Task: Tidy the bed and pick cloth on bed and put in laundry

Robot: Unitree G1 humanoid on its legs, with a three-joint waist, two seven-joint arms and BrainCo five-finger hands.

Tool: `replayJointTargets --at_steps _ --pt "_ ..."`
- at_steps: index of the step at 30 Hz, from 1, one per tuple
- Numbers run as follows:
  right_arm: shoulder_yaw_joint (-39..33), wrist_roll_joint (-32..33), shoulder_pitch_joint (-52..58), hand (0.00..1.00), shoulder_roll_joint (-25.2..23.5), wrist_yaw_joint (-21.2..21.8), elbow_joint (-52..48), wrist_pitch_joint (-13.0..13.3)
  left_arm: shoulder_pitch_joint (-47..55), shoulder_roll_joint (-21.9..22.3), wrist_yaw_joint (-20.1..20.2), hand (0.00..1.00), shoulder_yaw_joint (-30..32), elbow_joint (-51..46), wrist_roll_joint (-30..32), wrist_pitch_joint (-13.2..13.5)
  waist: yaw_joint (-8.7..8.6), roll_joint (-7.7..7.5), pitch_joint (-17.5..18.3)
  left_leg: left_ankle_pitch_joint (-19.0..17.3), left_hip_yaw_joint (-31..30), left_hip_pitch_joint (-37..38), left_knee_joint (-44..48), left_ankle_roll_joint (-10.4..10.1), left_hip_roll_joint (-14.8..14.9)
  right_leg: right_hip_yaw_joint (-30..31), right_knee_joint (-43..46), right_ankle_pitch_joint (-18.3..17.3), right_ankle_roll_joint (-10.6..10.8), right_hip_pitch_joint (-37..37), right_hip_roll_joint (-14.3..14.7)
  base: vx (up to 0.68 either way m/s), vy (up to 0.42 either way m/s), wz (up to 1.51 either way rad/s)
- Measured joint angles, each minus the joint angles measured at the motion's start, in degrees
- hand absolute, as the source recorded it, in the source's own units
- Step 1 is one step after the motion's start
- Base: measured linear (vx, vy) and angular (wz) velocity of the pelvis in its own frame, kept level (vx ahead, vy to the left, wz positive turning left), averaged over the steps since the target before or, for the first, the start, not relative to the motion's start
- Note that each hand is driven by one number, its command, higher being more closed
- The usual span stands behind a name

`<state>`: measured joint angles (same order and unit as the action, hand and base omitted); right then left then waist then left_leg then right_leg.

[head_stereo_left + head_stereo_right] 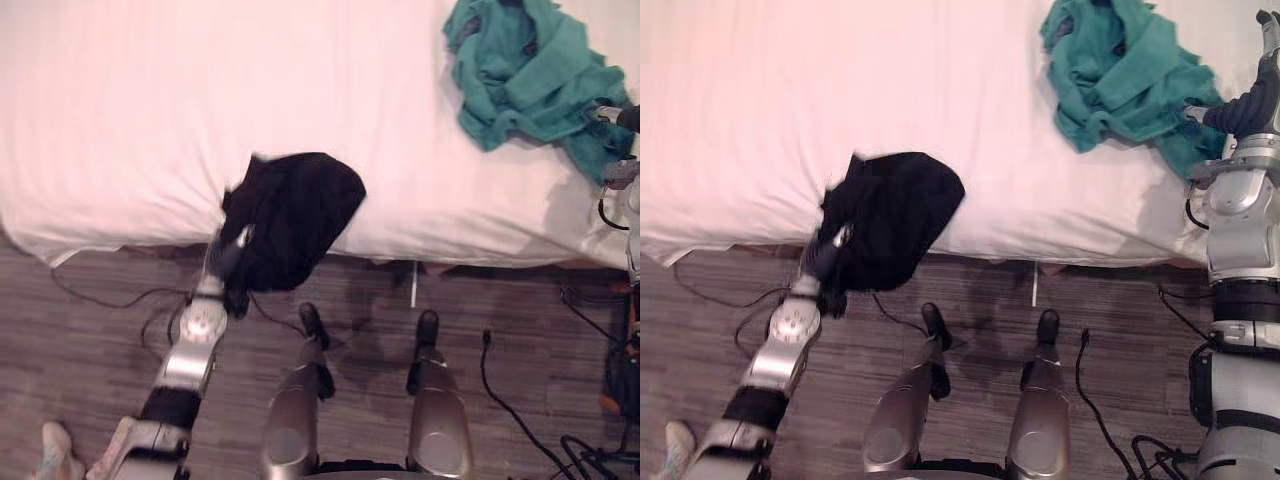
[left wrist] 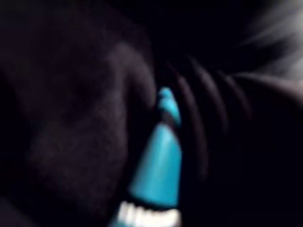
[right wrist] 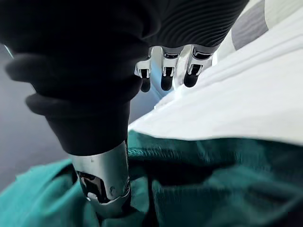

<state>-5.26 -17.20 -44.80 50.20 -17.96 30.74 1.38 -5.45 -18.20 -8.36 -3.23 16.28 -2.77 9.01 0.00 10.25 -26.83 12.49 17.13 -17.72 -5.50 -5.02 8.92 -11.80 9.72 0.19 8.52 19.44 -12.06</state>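
Looked down on a white bed (image 1: pixel 150 120) spanning the top of the frame, with dark plank floor (image 1: pixel 80 340) along the bottom. Caught a pale shoe (image 1: pixel 45 450) at the lower left corner. Found the black cloth (image 1: pixel 295 215) left of centre, draped over the bed's near edge and hanging toward the floor, with the left hand (image 1: pixel 828 250) pushed up into it from below. Found the teal cloth (image 1: pixel 530 80) heaped on the bed at the upper right. Saw the right hand (image 1: pixel 1245 110) at the far right edge beside that heap, fingers (image 3: pixel 165 78) straight and holding nothing, thumb (image 3: pixel 106 179) resting against the teal folds.

Judged the black cloth the likelier trouble: given a loose hold, could slip off the edge onto the floor during the lift. Feared also dragging the sheet along with the teal heap through a careless scoop.

Could not tell curled fingers from straight ones on the left hand, all buried in black folds; got only dark blur and a bright turquoise shape from its wrist view. Lost most of the shoe past the frame's edge.
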Motion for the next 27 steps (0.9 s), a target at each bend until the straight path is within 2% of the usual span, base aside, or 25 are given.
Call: replayJointTargets --at_steps 3,4,6,12,14,16,18,19,20,21,23,25,27 --pt "2.7 1.5 -4.4 0.0 0.5 1.0 6.8 -0.2 6.9 1.1 0.8 1.0 0.6 1.0 -2.3 -1.4 1.34 0.95 -0.4 0.7 -1.4 -2.2 0.0 0.3 -0.1 -1.3 0.0 0.0 0.0 1.1 -0.1 -0.01 -0.011 0.29" --pt "3.5 2.1 -5.4 1.0 0.5 1.2 9.1 -0.1 8.3 1.3 0.9 1.0 0.6 1.4 -3.1 -1.5 1.94 1.11 -0.5 0.9 -1.9 -3.1 0.0 0.2 -0.1 -1.8 0.3 0.0 0.0 1.7 -0.2 -0.02 -0.004 0.25" --pt "3.8 3.5 -6.9 1.0 1.3 1.2 12.5 0.0 8.6 1.3 0.9 1.0 0.7 1.3 -4.4 -1.5 2.71 1.25 -0.5 1.3 -2.3 -4.2 0.0 0.2 -0.1 -2.0 0.6 0.0 -0.1 2.6 -0.2 -0.02 -0.005 0.15" --pt "7.3 5.8 -11.6 1.0 4.2 3.7 22.0 2.5 7.7 1.4 2.2 1.0 1.0 1.0 -6.8 -1.0 2.8 1.55 -0.6 1.5 -2.9 -4.8 0.0 0.1 -0.2 -2.2 1.1 0.1 -0.1 3.1 -0.3 -0.01 -0.002 0.03" --pt "5.1 6.4 -11.2 1.0 3.9 4.2 22.2 2.5 7.7 2.4 2.4 1.0 1.0 0.6 -6.8 -1.1 2.94 1.53 -0.6 1.6 -3.0 -4.4 0.0 0.1 -0.1 -2.3 1.1 0.0 -0.1 2.7 -0.2 0.04 -0.039 0.02" --pt "-0.3 7.9 -7.4 1.0 1.5 4.3 20.4 2.6 7.7 4.4 3.1 1.0 0.9 -0.2 -6.8 -1.2 3.18 1.4 -0.5 1.7 -3.0 -2.8 0.0 0.2 -0.1 -2.3 1.0 0.0 -0.2 0.9 -0.1 0.1 -0.057 0.03" --pt "-6.8 9.2 1.3 1.0 -4.8 4.1 13.9 2.5 8.1 5.8 3.5 1.0 0.0 -0.2 -6.7 -1.4 2.51 0.74 0.0 1.7 -2.8 1.3 0.0 0.2 0.1 -2.2 0.9 -0.2 -0.3 -3.5 0.2 0.12 -0.058 0.05" --pt "-7.6 9.7 3.6 1.0 -6.6 4.1 12.3 2.4 8.4 5.9 3.7 1.0 -0.2 -0.1 -6.7 -1.6 2.34 0.32 1.0 1.6 -2.7 1.7 0.0 0.2 0.1 -2.1 0.9 -0.5 -0.4 -4.0 0.2 0.09 -0.046 0.05" --pt "-8.5 10.8 7.9 1.0 -10.0 4.1 9.6 2.4 9.1 5.8 4.3 1.0 -0.3 0.0 -6.3 -2.1 2.28 -0.97 3.8 1.4 -2.6 1.9 0.0 0.0 0.0 -2.1 0.9 -1.6 -0.5 -4.3 0.1 0.15 -0.095 0.0" --pt "-9.1 12.3 14.0 1.0 -15.7 4.3 6.6 2.5 9.1 5.8 4.6 1.0 -0.3 0.7 -5.3 -2.6 2.03 -2.98 6.5 1.4 -2.2 3.4 0.0 -0.1 0.3 -2.1 0.9 -2.4 -0.5 -5.7 0.3 0.16 -0.105 -0.02" --pt "-10.7 13.4 19.1 1.0 -21.8 4.4 4.0 2.4 8.4 5.8 4.7 1.0 -0.2 2.1 -4.2 -3.7 1.08 -4.86 7.6 1.3 -2.1 6.4 0.0 -0.2 0.3 -2.4 0.8 -3.4 -0.6 -8.9 0.3 0.12 -0.089 -0.03" --pt "-11.5 15.6 25.5 1.0 -29.7 4.7 0.1 2.3 8.4 6.1 4.8 1.0 0.0 3.9 -2.8 -4.7 0.78 -7.2 10.8 0.6 -1.3 9.4 0.0 -1.1 0.4 -2.2 0.4 -4.6 -0.6 -11.8 0.4 0.09 -0.072 -0.12" --pt "-12.2 19.4 31.1 1.0 -36.6 5.6 -3.3 2.2 8.0 7.9 4.5 1.0 1.5 5.7 -2.6 -5.5 0.66 -8.45 13.3 0.1 -1.3 11.8 -0.1 -1.7 0.8 -2.3 0.1 -5.1 -0.6 -14.2 0.8 0.07 -0.042 -0.14"
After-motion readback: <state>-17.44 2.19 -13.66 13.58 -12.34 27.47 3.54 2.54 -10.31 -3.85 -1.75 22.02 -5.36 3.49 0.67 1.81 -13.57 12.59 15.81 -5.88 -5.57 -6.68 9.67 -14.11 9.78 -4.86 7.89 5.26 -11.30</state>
